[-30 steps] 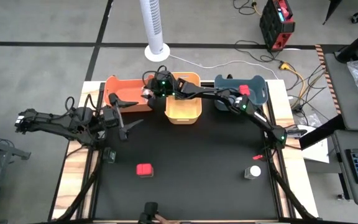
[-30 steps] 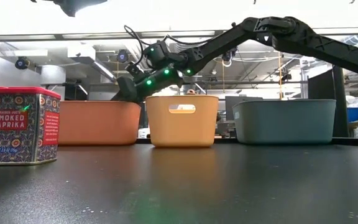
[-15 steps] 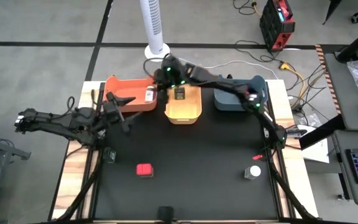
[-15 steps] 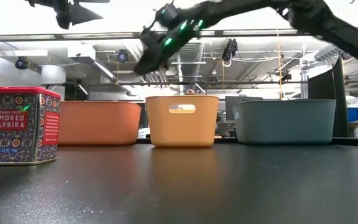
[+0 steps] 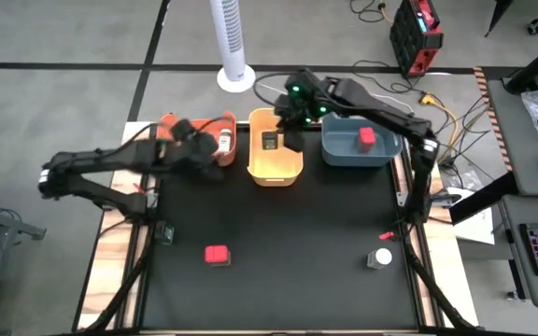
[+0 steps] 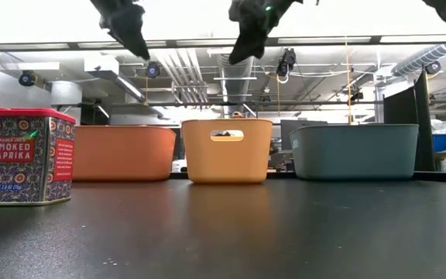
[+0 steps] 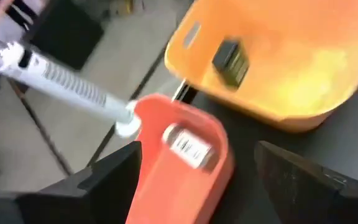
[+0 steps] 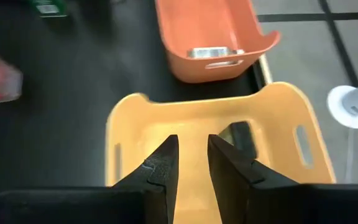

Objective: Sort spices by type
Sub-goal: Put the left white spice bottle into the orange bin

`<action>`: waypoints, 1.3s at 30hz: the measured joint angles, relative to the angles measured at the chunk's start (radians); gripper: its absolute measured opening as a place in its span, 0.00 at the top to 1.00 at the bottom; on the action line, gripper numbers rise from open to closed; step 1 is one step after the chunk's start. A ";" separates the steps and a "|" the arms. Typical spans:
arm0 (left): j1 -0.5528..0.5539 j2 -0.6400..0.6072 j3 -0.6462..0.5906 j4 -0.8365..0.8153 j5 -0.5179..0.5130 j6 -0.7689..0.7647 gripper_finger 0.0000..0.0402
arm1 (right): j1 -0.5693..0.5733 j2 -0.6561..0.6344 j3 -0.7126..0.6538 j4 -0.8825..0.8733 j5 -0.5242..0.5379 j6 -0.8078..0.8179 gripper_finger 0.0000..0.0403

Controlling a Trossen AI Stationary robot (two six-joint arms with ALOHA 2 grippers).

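High view shows the right end effector [image 5: 292, 117] hovering empty, fingers slightly parted, over the yellow bin [image 5: 276, 170], where a black box [image 5: 269, 142] lies. The left end effector [image 5: 199, 149], fingers spread and empty, hangs by the orange bin [image 5: 168, 124] holding a jar [image 5: 223, 142]. I judge one drop done; next comes the red box [image 5: 217, 254], black box [image 5: 163, 232] or jar [image 5: 382, 257] near the desk's front edge. The binned jar's label is unreadable.

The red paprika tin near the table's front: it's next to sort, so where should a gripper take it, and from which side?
From above, I'd judge. The red paprika tin stands upright and alone on the black table, boxy with flat sides. Close the fingers across two opposite flat walls, just below the lid. The left gripper, now over the orange bin, looks nearer than the right gripper.
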 joint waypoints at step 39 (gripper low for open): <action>0.664 0.646 0.170 -0.124 0.670 1.015 0.40 | -0.004 -0.315 -0.518 0.369 -0.100 0.068 0.61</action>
